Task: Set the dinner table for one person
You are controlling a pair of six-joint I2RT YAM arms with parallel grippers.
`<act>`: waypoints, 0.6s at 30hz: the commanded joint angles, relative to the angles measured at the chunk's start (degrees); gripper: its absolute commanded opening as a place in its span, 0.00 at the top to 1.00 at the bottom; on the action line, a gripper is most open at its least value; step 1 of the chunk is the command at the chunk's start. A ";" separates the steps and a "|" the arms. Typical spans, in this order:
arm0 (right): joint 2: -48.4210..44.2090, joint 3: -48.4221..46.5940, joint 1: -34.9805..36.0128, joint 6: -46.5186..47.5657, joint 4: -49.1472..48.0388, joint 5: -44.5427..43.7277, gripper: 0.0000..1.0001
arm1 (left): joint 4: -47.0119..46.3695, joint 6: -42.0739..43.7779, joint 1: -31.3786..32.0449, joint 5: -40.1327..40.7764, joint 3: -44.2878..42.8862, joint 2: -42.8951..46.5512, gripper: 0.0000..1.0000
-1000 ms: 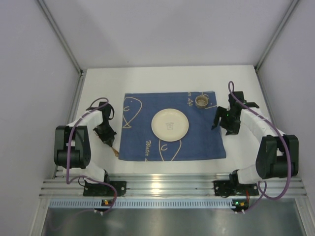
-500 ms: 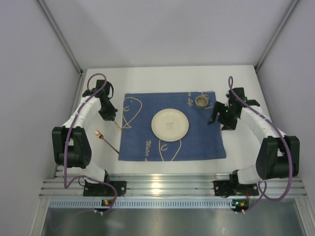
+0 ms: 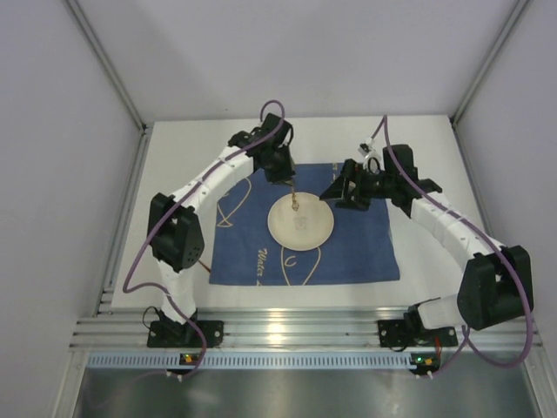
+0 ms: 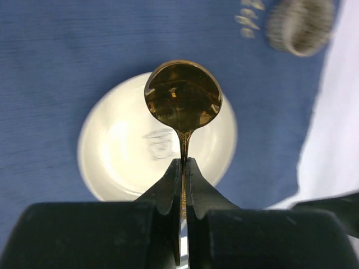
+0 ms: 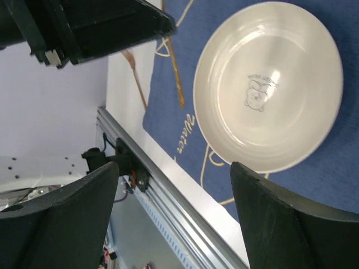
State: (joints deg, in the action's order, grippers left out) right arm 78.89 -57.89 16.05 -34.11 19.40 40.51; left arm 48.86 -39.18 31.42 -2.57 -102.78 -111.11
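Note:
My left gripper [image 3: 285, 180] is shut on the handle of a gold spoon [image 3: 296, 202]. It holds the spoon above the far part of the cream plate [image 3: 305, 228], bowl pointing away from the fingers [image 4: 183, 102]. The plate sits mid blue placemat [image 3: 365, 252] on the white dinner table [image 3: 174, 165]. My right gripper [image 3: 334, 192] is open and empty, hovering over the placemat just right of the plate; its view shows the plate [image 5: 269, 84] beyond the spread fingers [image 5: 61, 218]. A small grey cup [image 4: 300, 25] stands at the placemat's far right corner.
A second gold utensil [image 5: 136, 78] lies on the table beside the placemat's left edge. Grey walls close in the table at the back and both sides. A metal rail [image 3: 296, 329] runs along the near edge.
My left arm has swung from the table's left side to over the plate, carrying the spoon. My right gripper has moved left, over the placemat toward the plate.

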 commanded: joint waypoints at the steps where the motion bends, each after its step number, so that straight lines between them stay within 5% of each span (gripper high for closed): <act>1: 1.26 -1.70 2.40 -5.53 -10.69 2.73 0.19 | -1.22 -1.60 2.24 -4.98 -7.33 -1.30 1.00; 11: 4.78 -0.56 4.51 -6.94 -14.48 0.18 0.34 | -2.19 -3.89 6.02 -8.33 -11.48 -3.24 1.00; 18: 5.22 -0.65 4.60 -6.94 -14.74 -1.22 0.55 | -5.35 -5.29 6.37 -10.52 -7.17 -0.87 1.00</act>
State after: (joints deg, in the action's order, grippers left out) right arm 83.77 -57.80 19.88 -41.15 8.34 40.07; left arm 46.35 -42.63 37.41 -10.94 -111.18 -114.89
